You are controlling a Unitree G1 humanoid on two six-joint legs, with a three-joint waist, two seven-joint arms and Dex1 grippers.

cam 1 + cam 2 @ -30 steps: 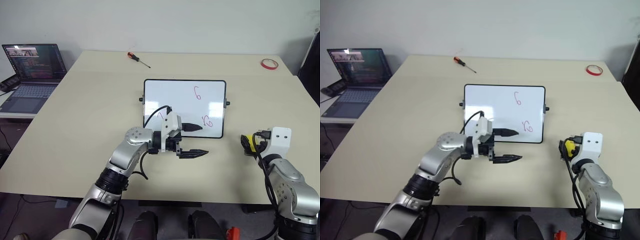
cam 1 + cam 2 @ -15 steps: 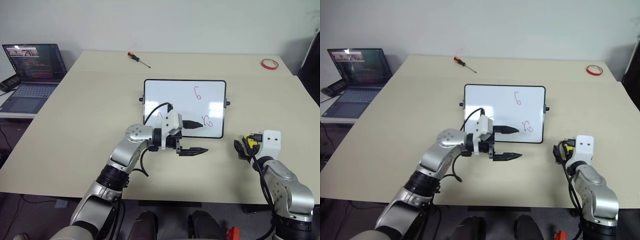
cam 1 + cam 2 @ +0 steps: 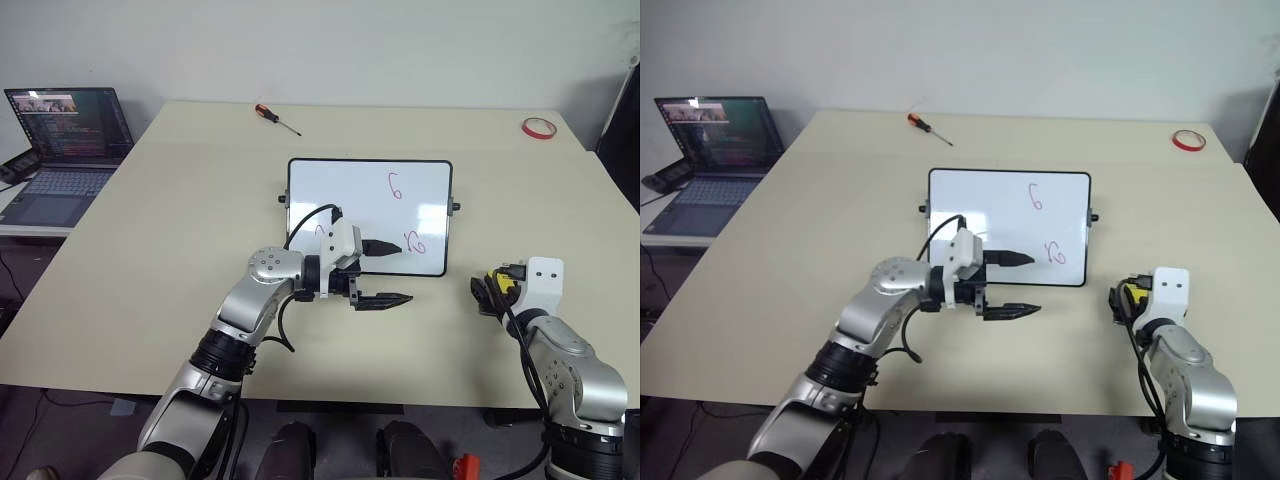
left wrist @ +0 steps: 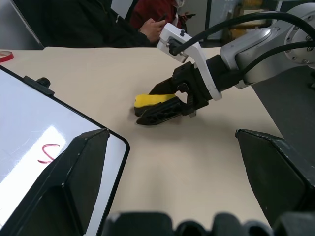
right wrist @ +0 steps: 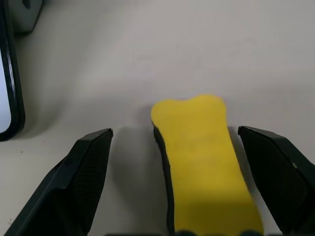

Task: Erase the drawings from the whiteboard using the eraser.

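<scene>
Right wrist view: right gripper (image 5: 174, 162) spread wide, eraser (image 5: 204, 162) lying between fingers on table (image 5: 147, 49), unheld | left wrist view: same eraser beside whiteboard (image 4: 29, 123) corner | head views: left gripper (image 3: 385, 272) open over board's near edge; drawings (image 3: 394, 186) intact; screwdriver (image 3: 276, 118), tape ring (image 3: 538, 127) far

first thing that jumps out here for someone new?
The whiteboard mid-table, red drawings not yet erased. Then the yellow eraser lying on the table to the board's right, between the open right gripper fingers. The left gripper hovers open over the board's near edge.
</scene>
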